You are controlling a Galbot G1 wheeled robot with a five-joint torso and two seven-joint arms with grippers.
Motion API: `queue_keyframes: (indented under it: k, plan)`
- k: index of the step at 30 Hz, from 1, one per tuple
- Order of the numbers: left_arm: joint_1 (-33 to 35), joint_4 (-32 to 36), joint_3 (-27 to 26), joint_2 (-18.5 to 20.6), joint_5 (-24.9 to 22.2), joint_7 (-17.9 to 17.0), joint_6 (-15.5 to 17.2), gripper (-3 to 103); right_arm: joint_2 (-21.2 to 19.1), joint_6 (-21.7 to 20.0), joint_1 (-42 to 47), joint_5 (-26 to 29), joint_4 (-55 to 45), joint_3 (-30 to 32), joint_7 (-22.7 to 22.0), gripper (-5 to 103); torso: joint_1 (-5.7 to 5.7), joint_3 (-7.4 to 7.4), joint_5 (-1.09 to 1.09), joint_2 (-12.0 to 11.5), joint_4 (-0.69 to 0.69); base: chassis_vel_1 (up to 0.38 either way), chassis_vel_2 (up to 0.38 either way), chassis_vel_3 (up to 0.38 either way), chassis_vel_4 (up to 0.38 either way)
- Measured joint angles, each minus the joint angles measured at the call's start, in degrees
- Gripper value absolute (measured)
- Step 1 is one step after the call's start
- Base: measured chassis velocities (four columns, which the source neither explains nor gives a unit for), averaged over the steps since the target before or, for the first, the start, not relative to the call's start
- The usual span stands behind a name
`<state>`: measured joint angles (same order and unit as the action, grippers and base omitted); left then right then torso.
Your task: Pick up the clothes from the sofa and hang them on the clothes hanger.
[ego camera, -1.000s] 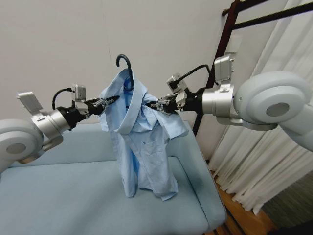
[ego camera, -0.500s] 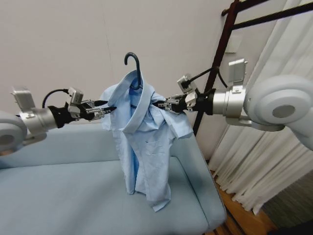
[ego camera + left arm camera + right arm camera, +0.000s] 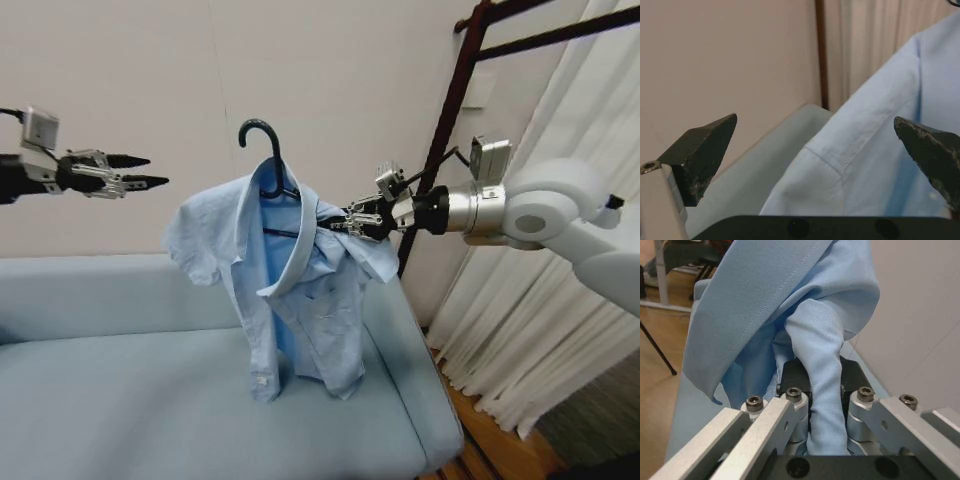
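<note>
Sofa (image 3: pixel 150 400); R gripper (image 3: pixel 333 222) pinches shirt (image 3: pixel 290 300) — L (image 3: pixel 155 170) apart

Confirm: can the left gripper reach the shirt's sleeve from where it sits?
Probably yes. The left gripper, fingers open, faces the shirt with only open air between. The right gripper pinches the opposite shoulder, well clear of that path.

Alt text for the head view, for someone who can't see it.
The right gripper grips a light blue shirt draped on a dark hanger, holding both over the sofa. The left gripper hangs open, apart from the shirt.
</note>
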<state>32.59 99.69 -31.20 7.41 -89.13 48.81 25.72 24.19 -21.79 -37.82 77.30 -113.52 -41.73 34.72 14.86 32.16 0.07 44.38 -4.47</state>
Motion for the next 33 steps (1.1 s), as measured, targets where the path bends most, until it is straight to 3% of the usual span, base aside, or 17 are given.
queue_keyframes:
  k: [2,4,11,29,33]
  plan:
    - [0.3,0.1,0.2,1.5,-0.8,4.2,0.8,100,0.3,0.5,-0.6,-2.9,0.2,0.0,3.0,10,0.00,0.00,0.00,0.0,0.01,0.000,0.000,0.000,0.000]
    - [0.7,0.3,0.3,2.6,-1.4,5.8,1.0,100,0.2,0.5,-0.9,-4.2,0.1,0.0,4.4,10,0.00,0.00,0.00,0.0,0.01,0.000,0.000,0.000,0.000]
    - [3.2,1.2,0.2,6.4,-3.0,7.2,0.6,100,-0.9,2.2,-0.8,-5.7,-2.6,0.2,4.2,10,0.00,0.00,0.02,0.0,0.01,0.000,0.000,0.000,0.000]
    - [4.6,4.6,0.6,7.6,-1.6,13.4,-2.0,96,0.6,-0.3,-5.4,-1.6,-5.8,-1.5,1.9,10,0.00,0.00,0.00,0.0,0.01,0.000,0.000,0.000,0.000]
    - [4.6,4.4,1.0,6.7,-0.3,15.5,-2.4,84,0.9,-0.8,-6.2,-0.9,-6.1,-1.9,0.9,10,0.00,0.00,0.00,0.0,0.01,0.000,0.000,0.000,0.000]
